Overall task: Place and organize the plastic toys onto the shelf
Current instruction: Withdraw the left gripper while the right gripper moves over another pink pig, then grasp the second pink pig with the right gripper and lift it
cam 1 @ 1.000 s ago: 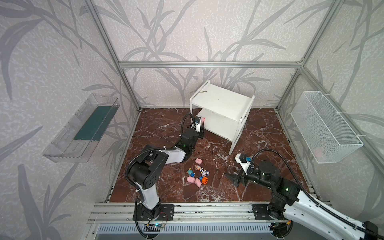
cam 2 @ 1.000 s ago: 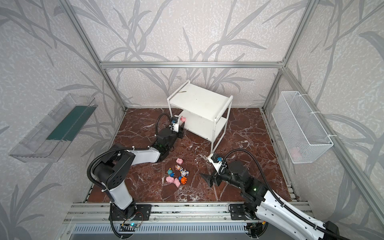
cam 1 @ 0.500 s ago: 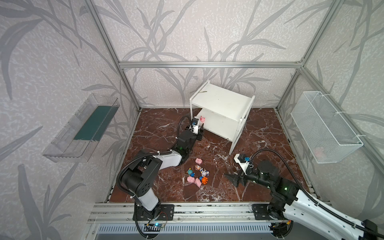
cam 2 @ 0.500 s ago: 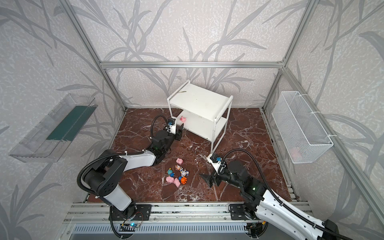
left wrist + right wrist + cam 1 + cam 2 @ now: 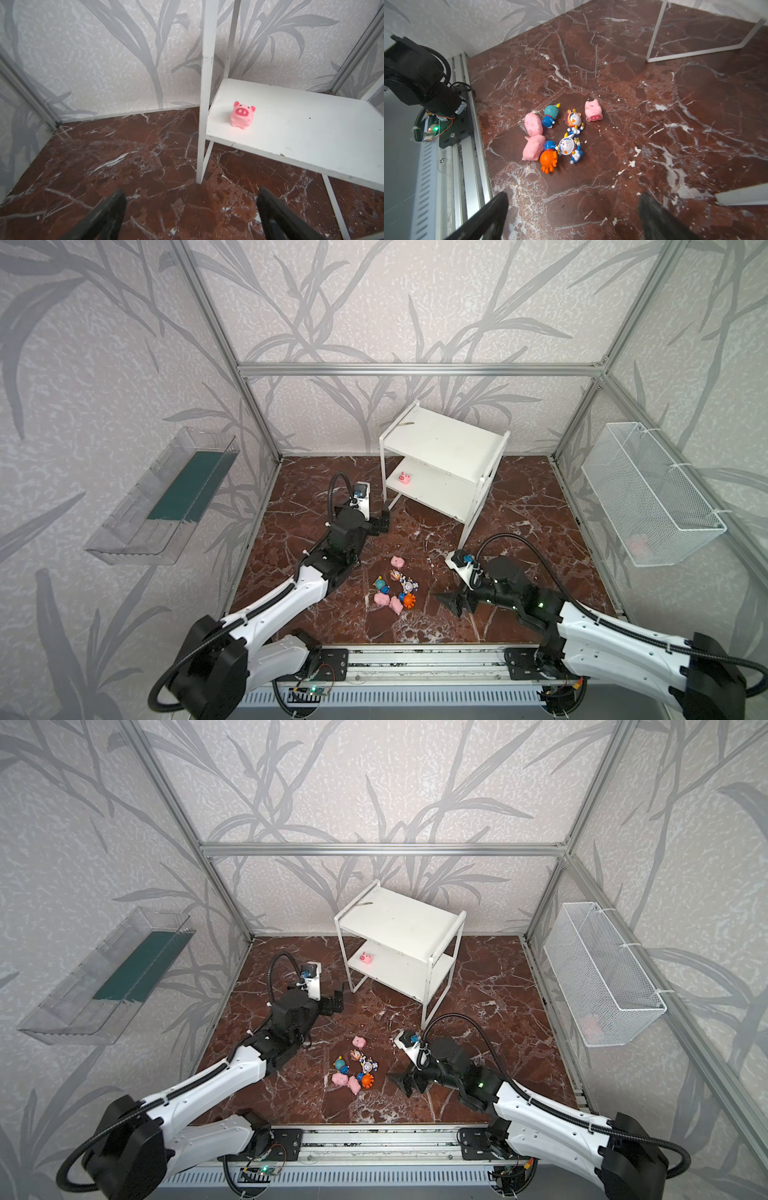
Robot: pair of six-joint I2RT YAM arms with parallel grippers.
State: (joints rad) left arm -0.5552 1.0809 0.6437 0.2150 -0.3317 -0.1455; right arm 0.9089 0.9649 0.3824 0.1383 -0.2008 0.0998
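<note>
The loose toys (image 5: 566, 145) lie straight ahead of the open, empty right tool (image 5: 572, 200), farther from the also open, empty left tool (image 5: 191, 196)

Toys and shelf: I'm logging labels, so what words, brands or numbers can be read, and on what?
None readable: no word, number or brand on the shelf, the pink pig on its lower board, or the floor toys.
The circuit board by the rail is too blurred.

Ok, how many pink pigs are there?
4: one pig on the shelf's lower board, three pigs in the floor pile. A pink blur in the mesh basket is unclear.
</note>
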